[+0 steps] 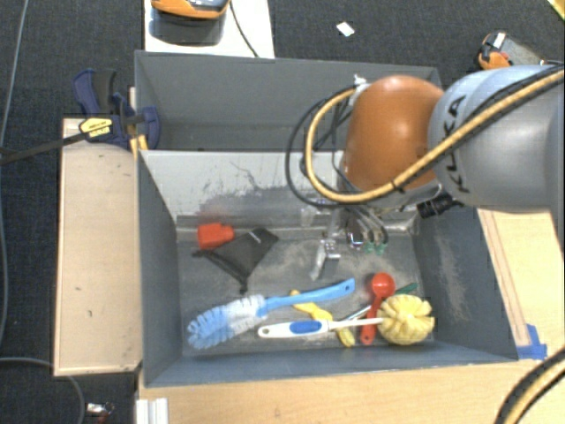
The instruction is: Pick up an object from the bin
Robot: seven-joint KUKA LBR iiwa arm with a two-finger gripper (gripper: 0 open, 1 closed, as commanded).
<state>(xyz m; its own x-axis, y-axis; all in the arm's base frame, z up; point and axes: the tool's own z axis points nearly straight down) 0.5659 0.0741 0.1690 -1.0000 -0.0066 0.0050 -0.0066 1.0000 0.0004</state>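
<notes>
My gripper (328, 256) hangs below the arm's orange dome over the middle of the bin floor, with nothing seen in it. Just below it lies a blue bottle brush (265, 307) with a white-and-blue bristle head pointing left. To its left lies a black wedge-shaped scraper with an orange-red end (231, 246). Down and to its right stands a red-handled piece (380, 286) beside a yellow fluffy scrubber head (407, 318).
Along the near wall lie a white brush with a blue grip (305, 328) and a small yellow piece (315, 312). The arm and its cables cover the bin's right rear part. Bare floor shows at the left.
</notes>
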